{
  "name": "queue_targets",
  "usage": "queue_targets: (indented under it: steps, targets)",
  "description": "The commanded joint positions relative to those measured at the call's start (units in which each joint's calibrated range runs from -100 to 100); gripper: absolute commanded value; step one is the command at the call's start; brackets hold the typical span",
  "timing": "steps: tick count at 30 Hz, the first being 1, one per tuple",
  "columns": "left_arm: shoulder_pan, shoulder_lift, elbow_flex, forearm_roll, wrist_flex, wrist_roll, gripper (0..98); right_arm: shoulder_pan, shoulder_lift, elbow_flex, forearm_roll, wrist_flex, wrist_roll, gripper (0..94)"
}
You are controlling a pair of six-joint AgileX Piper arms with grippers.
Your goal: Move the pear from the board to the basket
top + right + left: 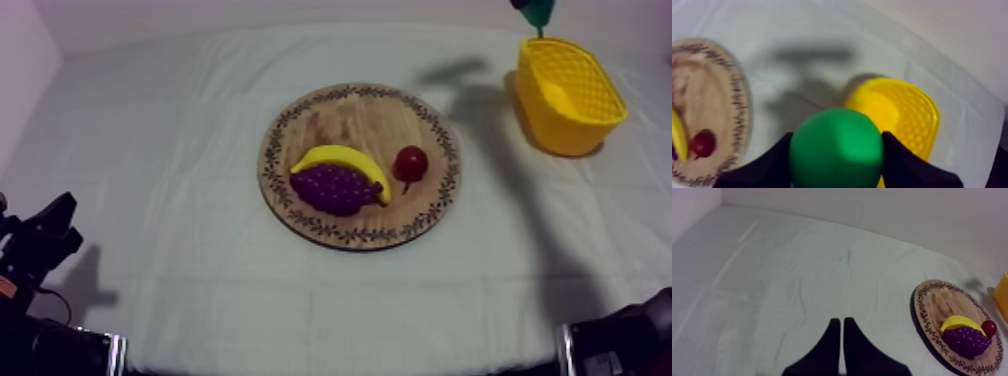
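green pear (835, 146) in the right hand (835, 156), near yellow basket (907, 112)

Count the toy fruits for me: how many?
4. The banana, the bunch of grapes and the small red fruit lie on the wooden board; the pear is held in the right claw by the yellow basket.

No legible txt, labels, brands or nos. anywhere; wooden board (352, 237) rim pattern = ornament, not lettering.
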Motion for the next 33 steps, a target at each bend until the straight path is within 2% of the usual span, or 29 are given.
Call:
queue_targets:
  steps: [1,10,19,23,30,33]
  targets:
    - [-0.01,0.00,-0.02,-0.02,0.00,0.00,0.1,3.42,0.63,0.19,-0.08,-0.72,0.15,39.4]
    - [-0.01,0.00,-0.02,-0.02,0.00,0.00,0.1,8.98,7.01,-0.01,-0.51,-3.84,1.22,39.4]
    - [-0.01,0.00,-0.02,-0.02,0.00,0.00,0.1,11.02,17.44,-0.26,-0.60,-7.11,1.49,40.5]
    - [-0.01,0.00,-0.02,-0.02,0.00,0.00,0.1,11.24,21.46,-0.60,-0.83,-7.65,2.03,46.0]
    - [-0.01,0.00,-0.02,-0.02,0.00,0.00,0.1,11.37,23.75,-1.25,-1.09,-7.81,1.61,62.5]
    - [-0.01,0.00,-0.02,-0.02,0.00,0.00,0.1,11.38,21.76,-0.93,-1.26,-8.01,0.69,65.1]
